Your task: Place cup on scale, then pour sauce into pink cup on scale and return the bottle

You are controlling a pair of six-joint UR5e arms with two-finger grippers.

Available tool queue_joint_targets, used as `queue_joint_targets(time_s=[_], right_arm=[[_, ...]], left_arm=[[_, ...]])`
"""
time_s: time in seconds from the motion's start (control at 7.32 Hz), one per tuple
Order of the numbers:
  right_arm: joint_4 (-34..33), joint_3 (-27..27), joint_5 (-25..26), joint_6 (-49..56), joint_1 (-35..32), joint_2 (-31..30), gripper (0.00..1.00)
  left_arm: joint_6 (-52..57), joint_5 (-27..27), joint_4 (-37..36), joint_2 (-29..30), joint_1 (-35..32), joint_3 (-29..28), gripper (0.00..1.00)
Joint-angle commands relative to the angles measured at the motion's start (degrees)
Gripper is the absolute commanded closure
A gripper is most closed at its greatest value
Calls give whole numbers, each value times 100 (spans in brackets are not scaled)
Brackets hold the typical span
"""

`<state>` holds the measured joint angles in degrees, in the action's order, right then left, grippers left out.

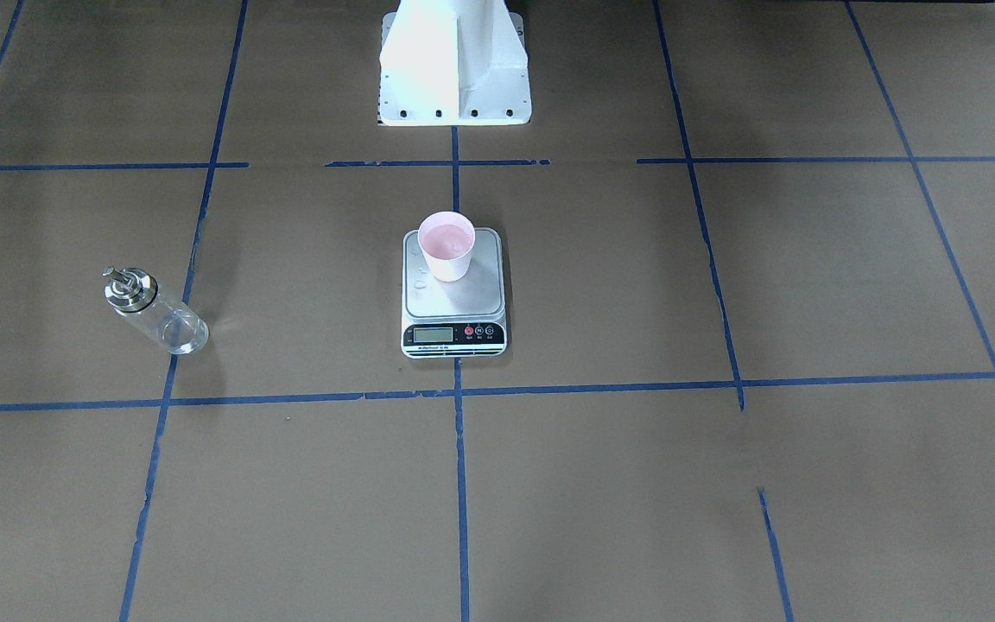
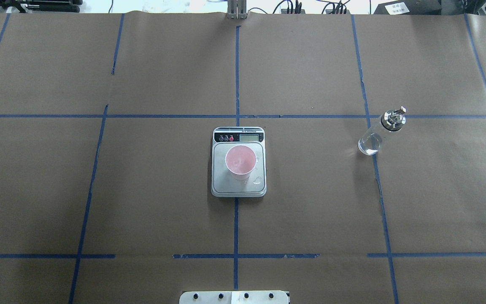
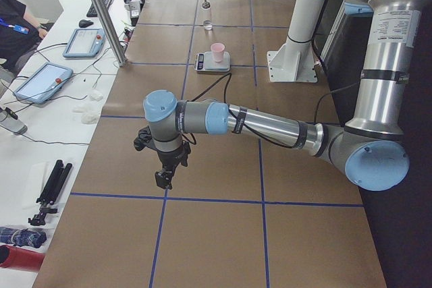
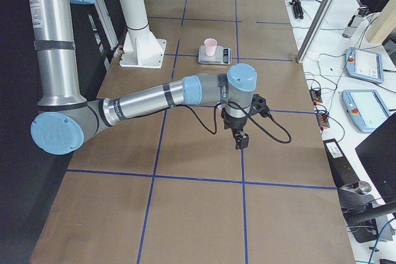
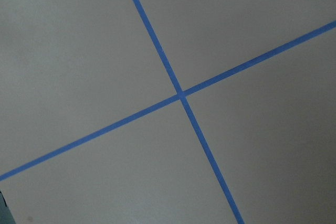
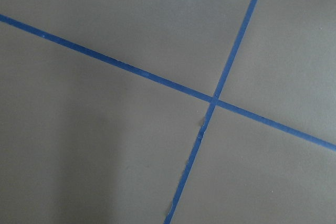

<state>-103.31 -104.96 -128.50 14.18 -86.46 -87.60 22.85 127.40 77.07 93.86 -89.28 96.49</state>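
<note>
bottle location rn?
Overhead view: the bottle stands upright on the robot's right side of the table, on a blue tape line, well to the right of the scale that carries the cup.

My table [image 2: 141,190], brown paper crossed by blue tape [image 2: 236,219], carries the scale [image 2: 238,188] at centre on a tape line, and the bottle [image 2: 380,133] upright, well off to my right.

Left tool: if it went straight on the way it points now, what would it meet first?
The left tool points down, so likely the bare brown table paper near a blue tape crossing. Nothing else shows in its line, though its height is unclear.
</note>
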Motion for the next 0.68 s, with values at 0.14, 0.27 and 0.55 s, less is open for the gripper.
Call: queue_joint_targets(time_s=[0.14, 0.27, 0.55], right_arm=[[-5, 203, -226, -214, 16, -20, 0], [4, 404, -489, -188, 16, -63, 0], [4, 423, -597, -197, 7, -151, 0]], left_arm=[[262, 371, 27, -236, -2, -630, 0], [508, 460, 80, -228, -19, -832, 0], [528, 539, 159, -237, -28, -834, 0]])
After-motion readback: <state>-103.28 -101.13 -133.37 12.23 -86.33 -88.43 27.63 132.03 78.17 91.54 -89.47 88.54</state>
